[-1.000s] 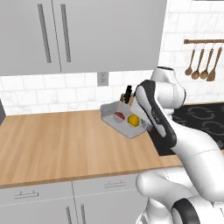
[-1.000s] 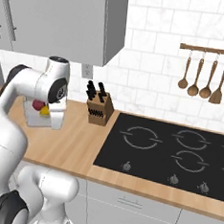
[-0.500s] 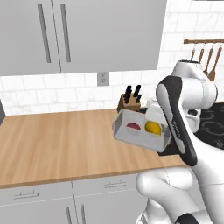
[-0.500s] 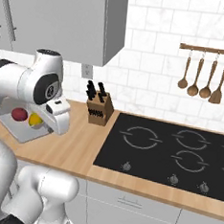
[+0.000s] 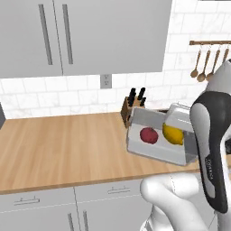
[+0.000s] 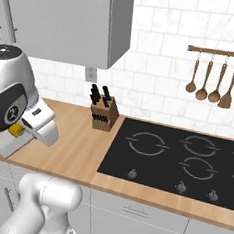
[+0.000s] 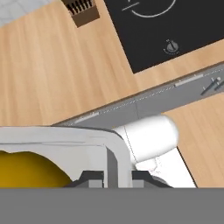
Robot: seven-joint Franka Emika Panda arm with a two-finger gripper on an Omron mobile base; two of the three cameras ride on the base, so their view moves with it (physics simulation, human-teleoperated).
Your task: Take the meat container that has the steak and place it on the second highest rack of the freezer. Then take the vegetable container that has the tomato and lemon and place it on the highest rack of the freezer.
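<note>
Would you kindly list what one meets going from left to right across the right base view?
Yellow lemon → wooden knife block with black handles → black glass cooktop → row of hanging wooden spoons.

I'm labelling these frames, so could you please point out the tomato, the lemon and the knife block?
tomato (image 5: 149,135), left base view, middle of its red skin.
lemon (image 5: 173,134), left base view, its yellow side.
knife block (image 6: 103,117), right base view, wooden front face.

The vegetable container (image 5: 155,143) with tomato (image 5: 149,135) and lemon (image 5: 173,134) has been lifted off the counter (image 5: 63,144).
</note>
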